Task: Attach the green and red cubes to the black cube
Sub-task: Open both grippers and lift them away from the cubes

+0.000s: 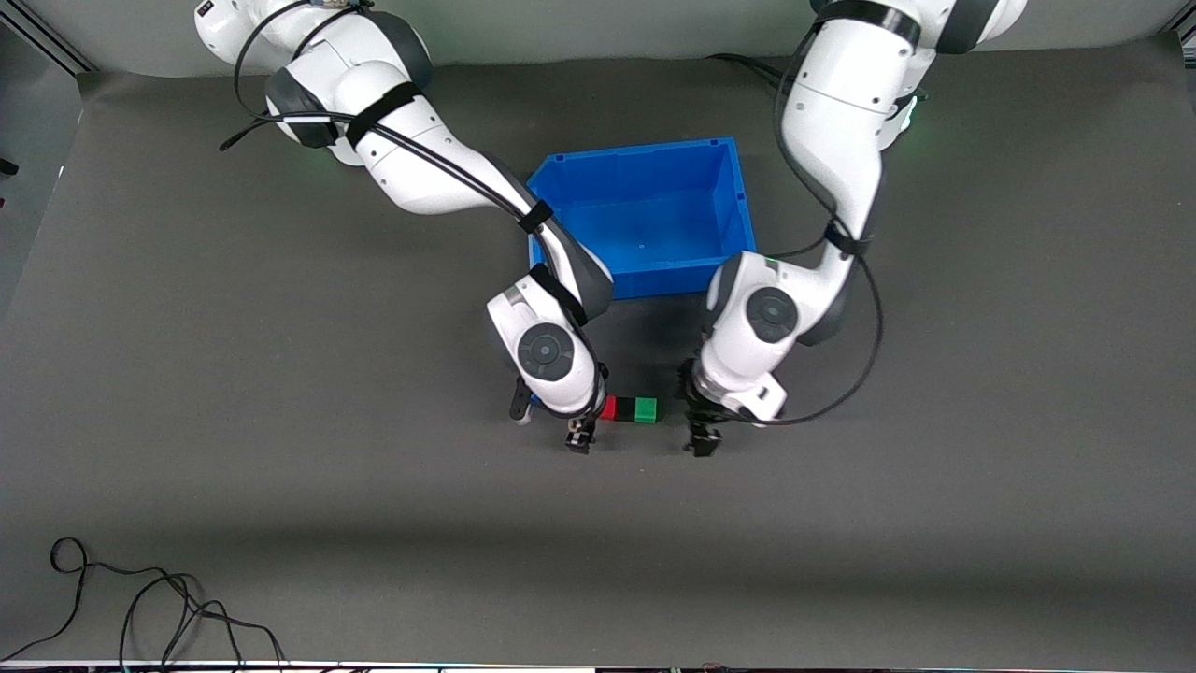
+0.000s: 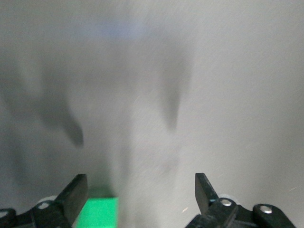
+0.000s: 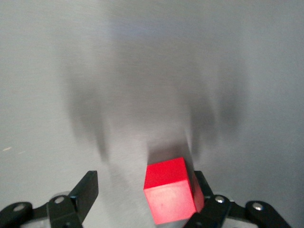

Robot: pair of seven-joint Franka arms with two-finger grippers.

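Observation:
A red cube, a black cube and a green cube sit joined in one row on the grey table. My right gripper is open, low at the red end of the row. In the right wrist view the red cube lies against one finger, inside the open right gripper. My left gripper is open, low, a short way off the green end. In the left wrist view the green cube lies by one finger of the open left gripper. The black cube is hidden in both wrist views.
An empty blue bin stands on the table, farther from the front camera than the cubes, between the two arms. Loose black cables lie at the table's near edge toward the right arm's end.

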